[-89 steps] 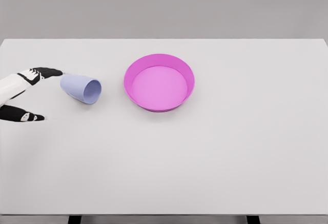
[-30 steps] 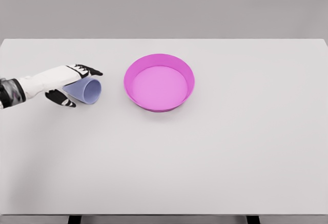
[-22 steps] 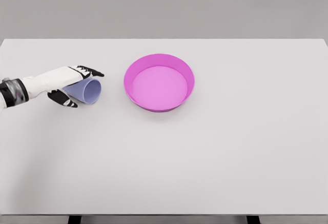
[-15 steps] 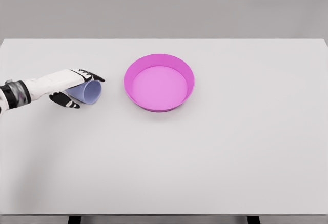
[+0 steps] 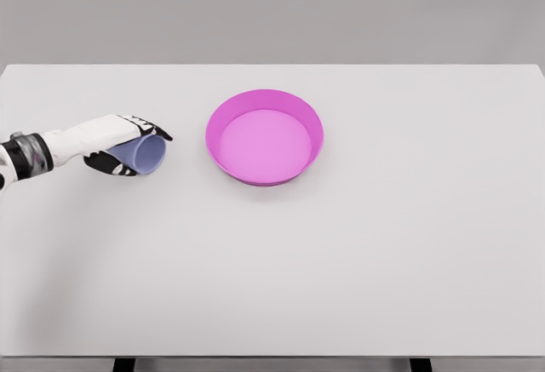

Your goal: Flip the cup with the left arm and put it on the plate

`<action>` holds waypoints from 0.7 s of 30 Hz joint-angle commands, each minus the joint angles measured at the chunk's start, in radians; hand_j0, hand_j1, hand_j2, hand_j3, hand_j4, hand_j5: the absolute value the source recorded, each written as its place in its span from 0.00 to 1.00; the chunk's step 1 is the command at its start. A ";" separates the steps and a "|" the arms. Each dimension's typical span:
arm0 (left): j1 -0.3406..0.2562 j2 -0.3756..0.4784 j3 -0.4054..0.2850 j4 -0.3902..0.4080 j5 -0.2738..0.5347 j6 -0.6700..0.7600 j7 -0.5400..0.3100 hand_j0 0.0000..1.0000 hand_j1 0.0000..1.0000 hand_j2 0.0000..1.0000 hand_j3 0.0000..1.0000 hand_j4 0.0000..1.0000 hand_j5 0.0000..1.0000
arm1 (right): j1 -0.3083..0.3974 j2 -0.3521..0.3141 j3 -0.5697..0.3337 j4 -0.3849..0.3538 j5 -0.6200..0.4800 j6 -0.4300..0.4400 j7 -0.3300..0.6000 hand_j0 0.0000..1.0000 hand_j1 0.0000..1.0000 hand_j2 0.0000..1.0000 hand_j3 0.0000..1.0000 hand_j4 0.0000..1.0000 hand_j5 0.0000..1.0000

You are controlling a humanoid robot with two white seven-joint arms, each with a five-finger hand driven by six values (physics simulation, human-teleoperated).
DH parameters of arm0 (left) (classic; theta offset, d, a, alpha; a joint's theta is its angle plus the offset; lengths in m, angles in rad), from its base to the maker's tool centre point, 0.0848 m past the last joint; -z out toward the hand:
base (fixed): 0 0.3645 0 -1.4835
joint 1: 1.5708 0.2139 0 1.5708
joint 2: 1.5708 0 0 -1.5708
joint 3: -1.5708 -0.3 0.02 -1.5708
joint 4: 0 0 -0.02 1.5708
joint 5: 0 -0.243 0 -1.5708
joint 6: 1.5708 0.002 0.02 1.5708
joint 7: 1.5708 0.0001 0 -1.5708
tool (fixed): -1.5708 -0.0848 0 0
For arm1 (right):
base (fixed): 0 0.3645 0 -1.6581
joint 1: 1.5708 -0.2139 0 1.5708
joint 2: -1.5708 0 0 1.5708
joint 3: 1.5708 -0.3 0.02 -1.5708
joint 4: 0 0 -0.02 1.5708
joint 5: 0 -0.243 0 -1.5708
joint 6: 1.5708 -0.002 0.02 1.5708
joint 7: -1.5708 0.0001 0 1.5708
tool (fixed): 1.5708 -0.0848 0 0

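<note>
- Left hand (image 5: 109,140) reaching in from the left edge, white with black fingertips, wrapped over a lavender cup (image 5: 143,153).
- Fingers (image 5: 152,126) curled across the cup's far side, thumb (image 5: 109,166) pressed against its near side; closed around the cup's body.
- Cup lying on its side on the white bench (image 5: 341,261), open mouth facing away from the wrist, toward the right and slightly toward the camera.
- Only the rim and a strip of the cup's wall visible past the fingertips; rest hidden under the palm.
- Cannot tell whether the cup is resting on the bench or just lifted off it.
- Magenta plate (image 5: 265,136), round with a raised rim, sitting to the right of the hand, beyond the cup's mouth, near but not touching cup or fingers.
- Nothing inside the plate.
- Forearm with a dark wrist band showing at the left edge, behind the hand.
</note>
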 commanded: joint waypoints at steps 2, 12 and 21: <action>0.000 -0.002 -0.003 -0.001 0.008 -0.003 0.000 0.74 0.74 0.74 0.74 0.74 0.74 | 0.000 0.000 0.000 0.000 0.000 0.000 0.000 1.00 1.00 1.00 1.00 1.00 1.00; 0.005 0.002 -0.006 -0.015 0.117 -0.003 0.005 0.74 0.74 0.74 0.74 0.74 0.74 | 0.000 0.000 0.000 0.000 0.000 0.000 0.000 1.00 1.00 1.00 1.00 1.00 1.00; 0.014 0.009 -0.016 -0.061 0.262 -0.003 0.005 0.74 0.74 0.74 0.74 0.74 0.74 | 0.000 0.000 0.000 0.000 0.000 0.000 0.001 1.00 1.00 1.00 1.00 1.00 1.00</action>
